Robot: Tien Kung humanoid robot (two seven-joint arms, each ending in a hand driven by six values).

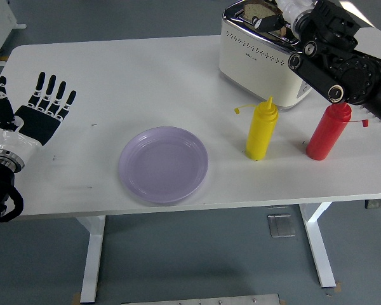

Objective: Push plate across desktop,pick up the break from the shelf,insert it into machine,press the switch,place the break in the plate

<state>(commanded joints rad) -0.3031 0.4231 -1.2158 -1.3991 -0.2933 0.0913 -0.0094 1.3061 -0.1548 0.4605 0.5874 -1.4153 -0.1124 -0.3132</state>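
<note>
Lavender plate [164, 164] sits empty, flat, near table's front edge. Cream toaster [257, 51] at far right; bread slice [259, 10] upright, sticking out of its top slot.
</note>
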